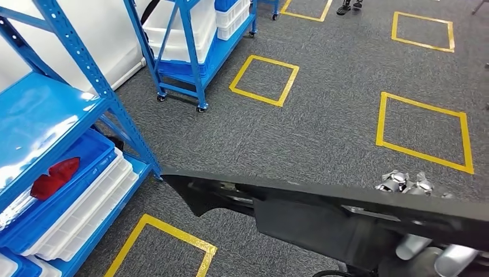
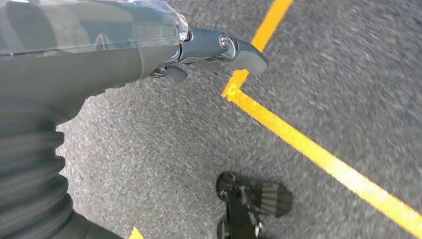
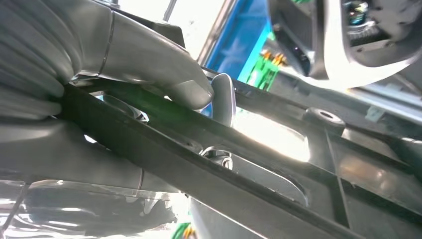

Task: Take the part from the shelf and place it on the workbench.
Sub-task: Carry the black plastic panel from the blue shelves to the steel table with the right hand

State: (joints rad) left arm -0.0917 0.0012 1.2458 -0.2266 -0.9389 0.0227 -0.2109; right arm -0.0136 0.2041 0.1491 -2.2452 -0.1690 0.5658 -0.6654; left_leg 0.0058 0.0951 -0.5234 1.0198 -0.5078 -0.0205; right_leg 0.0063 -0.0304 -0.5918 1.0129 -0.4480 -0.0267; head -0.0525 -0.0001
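The head view is bright and evenly lit, with white glare on the glossy blue shelf [image 1: 40,115] and straight lines bowing near the edges. The left wrist view is smeared by motion blur across the carpet [image 2: 164,149]. The right wrist view is backlit, blown-out highlights leaving the black part [image 3: 199,169] dark and soft.

Grey carpet [image 1: 340,115] covered the floor, marked with yellow tape squares [image 1: 264,80], one at the middle, a larger one to the right and another near the bottom edge. A second blue wheeled rack [image 1: 190,46] stood further back, stacked with white bins [image 1: 173,29]. At the far top, a person's dark shoes [image 1: 350,6] stood on the carpet beside another yellow square.
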